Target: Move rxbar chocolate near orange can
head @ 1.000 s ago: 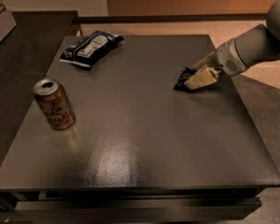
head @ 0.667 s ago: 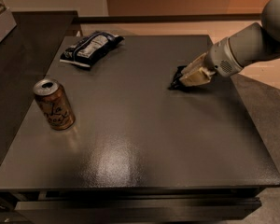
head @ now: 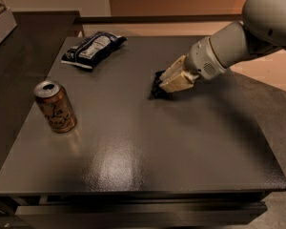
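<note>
Carrying the rxbar chocolate [head: 155,87] over to the orange can [head: 56,107] is the step we read here. Doing it well means holding the bar low over the table [head: 181,147], travelling left and toward the front edge, and setting it down just beside the can without touching it, since an upright can looks easy to tip. We see the gripper [head: 162,86] near the table's middle, a little right and back, clamped on the bar. The dark wrapper pokes out from the tip, at or just above the surface; we cannot tell which. The can stands upright near the left edge, well apart from the bar. A blue-and-white chip bag [head: 93,49] lies at the back left, off the straight path. The arm [head: 229,44] comes in from the upper right, forearm sloping down and left, wrist pitched so the gripper points down-left at the tabletop.
</note>
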Motion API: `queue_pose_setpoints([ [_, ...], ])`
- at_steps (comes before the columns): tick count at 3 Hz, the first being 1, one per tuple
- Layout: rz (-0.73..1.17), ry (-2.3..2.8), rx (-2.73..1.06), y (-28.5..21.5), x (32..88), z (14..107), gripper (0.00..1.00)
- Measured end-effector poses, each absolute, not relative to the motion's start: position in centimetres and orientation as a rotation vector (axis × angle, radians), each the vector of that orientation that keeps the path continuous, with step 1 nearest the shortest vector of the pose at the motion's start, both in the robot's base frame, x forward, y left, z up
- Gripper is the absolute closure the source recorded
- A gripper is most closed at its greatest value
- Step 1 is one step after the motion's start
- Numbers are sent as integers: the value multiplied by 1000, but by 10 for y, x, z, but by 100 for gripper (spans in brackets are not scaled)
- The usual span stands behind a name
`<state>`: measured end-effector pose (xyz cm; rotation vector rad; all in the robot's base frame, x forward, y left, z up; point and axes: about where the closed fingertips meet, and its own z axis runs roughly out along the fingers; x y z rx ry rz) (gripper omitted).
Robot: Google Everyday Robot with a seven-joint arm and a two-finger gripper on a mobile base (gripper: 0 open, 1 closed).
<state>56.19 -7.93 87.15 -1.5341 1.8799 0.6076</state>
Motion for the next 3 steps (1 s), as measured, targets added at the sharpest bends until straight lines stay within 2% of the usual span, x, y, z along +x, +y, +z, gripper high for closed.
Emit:
queue_pose_setpoints([
  [3, 745, 1549, -1731, 34, 522, 882, 100],
])
